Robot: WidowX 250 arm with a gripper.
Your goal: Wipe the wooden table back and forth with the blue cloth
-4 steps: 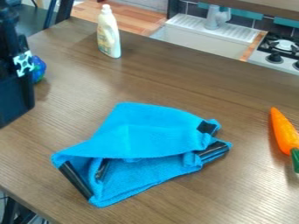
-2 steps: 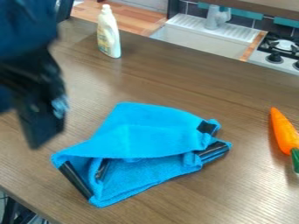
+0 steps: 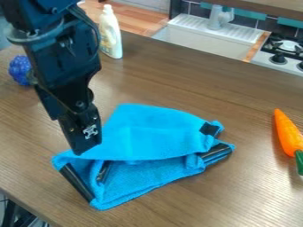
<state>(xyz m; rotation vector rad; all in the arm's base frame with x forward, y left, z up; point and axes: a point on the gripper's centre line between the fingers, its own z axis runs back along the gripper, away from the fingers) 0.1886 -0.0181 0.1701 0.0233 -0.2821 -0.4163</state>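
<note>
The black gripper hangs from the upper left over the left part of a folded blue cloth, its tip in front of the cloth's left edge. Whether it touches the cloth I cannot tell. The cloth lies crumpled in layers on the brown table, with black strips at its left corner and right side. An orange toy carrot with a green top lies at the right edge of the view.
A white bottle stands upright at the table's back, right of the arm. Left of the arm sits a blue bumpy object. Behind the table are a sink with a grey faucet and a stove.
The arm has swung in from the left edge to above the cloth's left side. The blue bumpy object, hidden behind the arm before, shows again at the left. The cloth, carrot and bottle have not moved.
</note>
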